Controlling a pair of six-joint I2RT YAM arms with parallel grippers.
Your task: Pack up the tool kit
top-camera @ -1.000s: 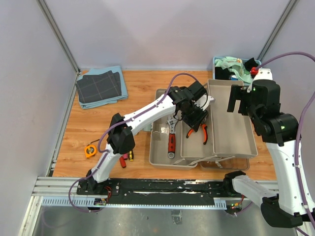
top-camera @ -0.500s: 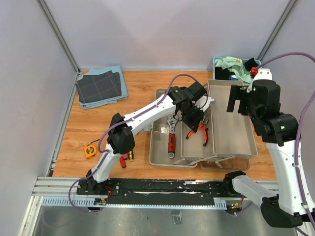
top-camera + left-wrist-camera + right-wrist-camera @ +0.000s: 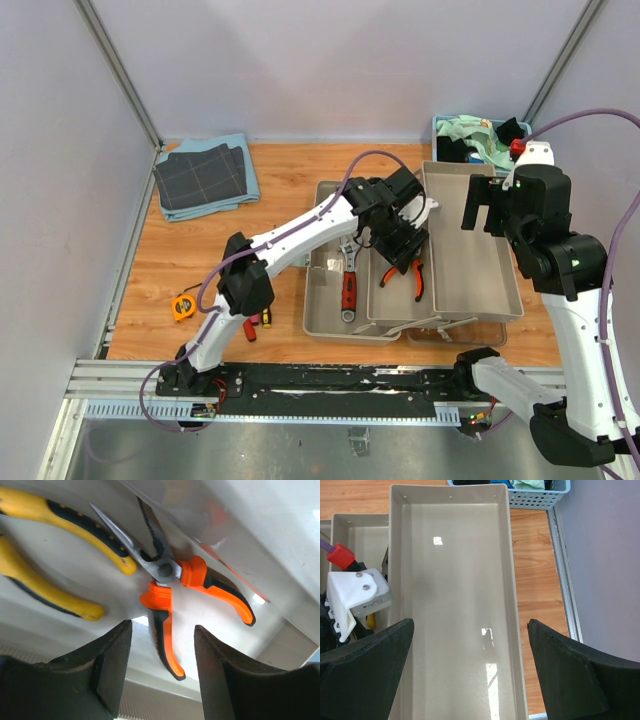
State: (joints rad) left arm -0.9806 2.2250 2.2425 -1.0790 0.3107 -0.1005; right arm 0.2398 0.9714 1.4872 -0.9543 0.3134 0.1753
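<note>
Toolbox [image 3: 465,285]: trays folded out, lid open.
Right gripper [image 3: 470,626]: spread wide, empty, above the toolbox's right tray.
Left gripper [image 3: 161,630]: about half open, holding nothing, over the toolbox's middle tray — the nearer arm.
Pliers [image 3: 167,571]: flat in that middle tray — directly beneath the left gripper, one orange handle running between its fingers.

L arm [image 3: 300,235] stretched fwd w/ elbow bent, wrist pitched down. L gripper [image 3: 161,630] points down, jaws apart. R arm [image 3: 580,300] stands upright, wrist folded over the top. R gripper [image 3: 469,635] aims down at a slant, jaws spread wide.
</note>
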